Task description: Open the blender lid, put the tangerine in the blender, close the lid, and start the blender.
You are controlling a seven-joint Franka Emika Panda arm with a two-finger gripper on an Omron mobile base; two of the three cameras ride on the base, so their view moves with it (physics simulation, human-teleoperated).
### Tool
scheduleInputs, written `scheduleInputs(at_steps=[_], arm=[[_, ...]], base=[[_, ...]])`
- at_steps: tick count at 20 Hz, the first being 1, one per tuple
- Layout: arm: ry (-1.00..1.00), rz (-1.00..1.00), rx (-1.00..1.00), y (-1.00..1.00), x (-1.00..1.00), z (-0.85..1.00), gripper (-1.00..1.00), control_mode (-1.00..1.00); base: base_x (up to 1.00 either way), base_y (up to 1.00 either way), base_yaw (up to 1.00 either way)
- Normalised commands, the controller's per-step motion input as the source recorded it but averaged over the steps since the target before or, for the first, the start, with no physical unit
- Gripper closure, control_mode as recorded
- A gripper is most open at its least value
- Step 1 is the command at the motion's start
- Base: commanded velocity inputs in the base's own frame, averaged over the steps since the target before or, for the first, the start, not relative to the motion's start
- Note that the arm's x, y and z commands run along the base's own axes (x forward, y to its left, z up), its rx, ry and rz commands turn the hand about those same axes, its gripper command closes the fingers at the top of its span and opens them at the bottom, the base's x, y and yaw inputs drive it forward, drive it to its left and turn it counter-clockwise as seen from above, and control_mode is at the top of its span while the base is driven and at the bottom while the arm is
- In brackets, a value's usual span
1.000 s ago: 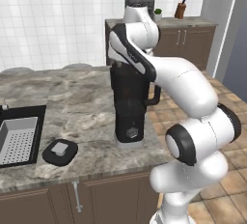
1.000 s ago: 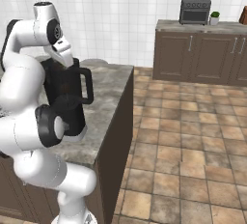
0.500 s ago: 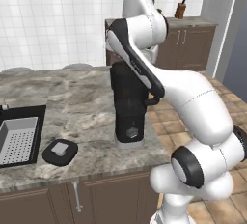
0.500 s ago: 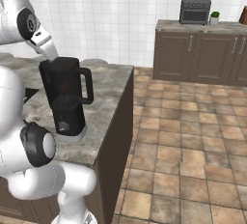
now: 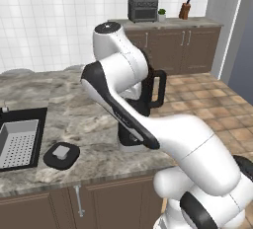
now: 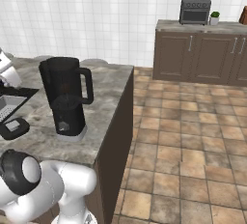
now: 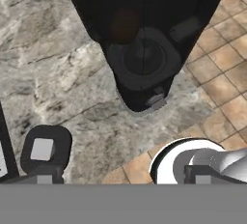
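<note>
black blender on grey stone counter, lid lying off beside the sink

left base view: grey mottled stone counter (image 5: pixel 74 119) with a sink (image 5: pixel 20 141) at the left edge. the blender lid (image 5: pixel 61 154) lies flat on the counter just beside the sink, a black disc with a pale square cap. the blender (image 5: pixel 148 92) stands further right, mostly hidden behind the white arm; its loop handle shows to the right. a toaster oven (image 5: pixel 143 9) sits on the far cabinets.

right base view: here the blender (image 6: pixel 66 97) is unobstructed: tall dark jar, open at the top, side handle, round front knob, grey foot, standing near the counter's right edge. the lid (image 6: pixel 13 127) lies well apart to its left.

hand view: looking steeply down the blender's front (image 7: pixel 144 54). a faint orange glow inside the dark jar is probably the tangerine (image 7: pixel 125 25), though it is too dim to be sure. the lid (image 7: pixel 46 149) is at lower left. the gripper (image 7: pixel 120 178) is at the bottom edge; its finger tips (image 7: pixel 44 178) sit wide apart and hold nothing.

handling, as a judgement: the lid looks light, stiff and smooth. lying flat, its thin rim gives little to pinch; the raised square cap at its centre is the better hold. it needs to be set level on the jar mouth.

the hand view hints at the fruit inside the jar; the right base view alone shows the blender whole.
</note>
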Motion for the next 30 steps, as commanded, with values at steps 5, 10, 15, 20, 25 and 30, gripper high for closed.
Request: scheduleInputs(at_steps=[5, 10, 15, 20, 25, 30], arm=[[0.14, -0.05, -0.06, 0.8, -0.2, -0.81, -1.0, -1.0], [0.06, -0.15, 0.0, 0.56, 0.01, -0.86, -1.0, -1.0], [0.09, -0.11, 0.0, 0.52, 0.14, -0.6, -1.0, -1.0], [0.05, -0.07, 0.08, 0.19, 0.31, -0.42, -1.0, -1.0], [0.03, 0.0, 0.15, 0.03, 0.54, -0.49, -1.0, -1.0], [0.0, 0.0, 0.07, 0.27, 0.07, -0.5, -1.0, -1.0]], base=[[0.0, 0.0, 0.0], [0.0, 0.0, 0.0], [0.0, 0.0, 0.0], [0.0, 0.0, 0.0], [0.0, 0.0, 0.0], [0.0, 0.0, 0.0]])
